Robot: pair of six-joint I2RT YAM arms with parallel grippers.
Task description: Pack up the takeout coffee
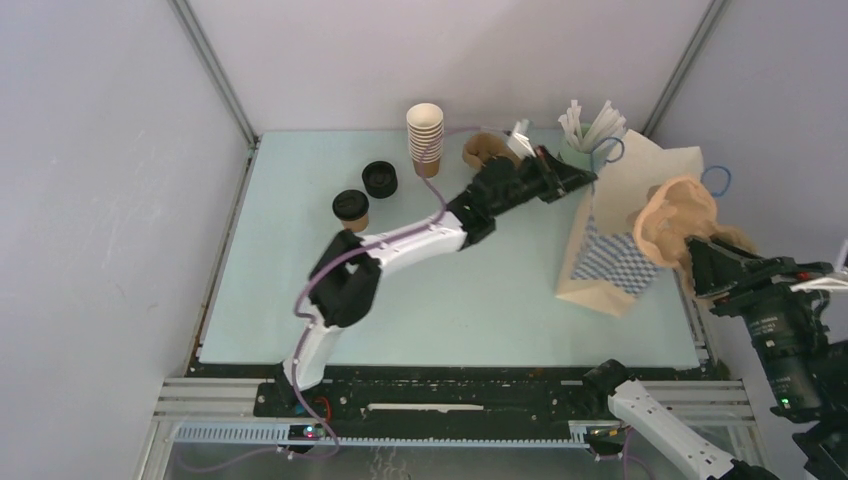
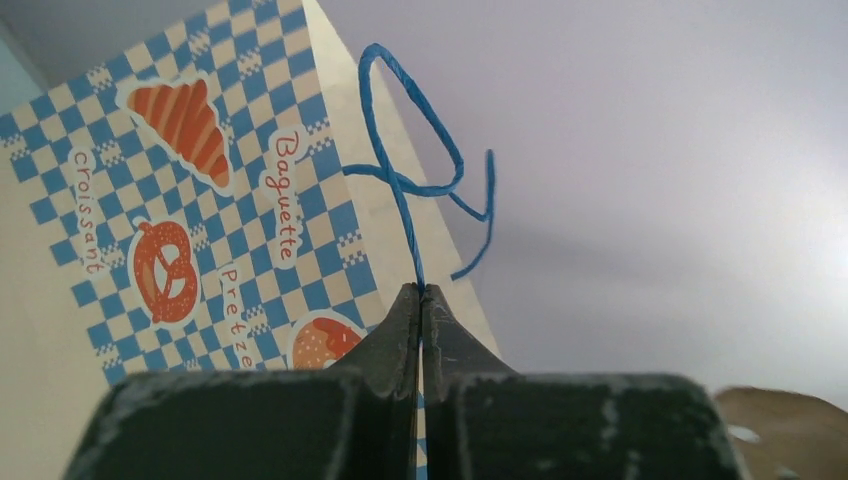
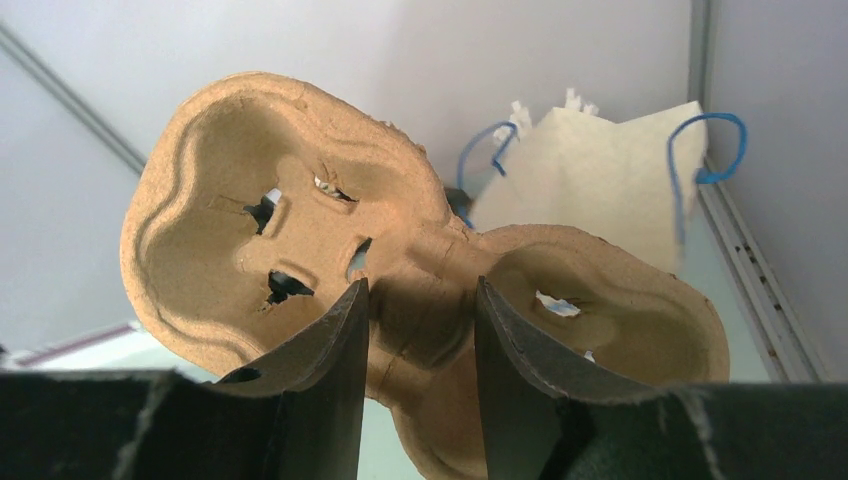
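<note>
Looking down from the top camera, I see the left tool (image 2: pixel 421 298) reaching across the desk (image 1: pixel 450 300) to the paper bag (image 1: pixel 612 245), which stands at the right side. Its fingers are pressed together on the bag's blue twine handle (image 2: pixel 405 130), pinching the cord just below its loop (the wrist view shows no gap between them). The bag's checked side carries pictures of a croissant, a pretzel and a baguette.

The right tool (image 3: pixel 420 292) grips the brown pulp cup tray (image 3: pixel 230 230) at the narrow waist between its two wells, one finger on each side. The tray is off the desk, by the bag's open top; I cannot tell whether any part of it is inside. The bag's second handle (image 3: pixel 705 150) shows behind it.

The takeout coffee (image 1: pixel 351 209), brown with a black lid, stands on the left part of the desk, well apart from the bag and both tools. Just beside it is another black-lidded item (image 1: pixel 380 179), and farther back a stack of paper cups (image 1: pixel 425 140).
</note>
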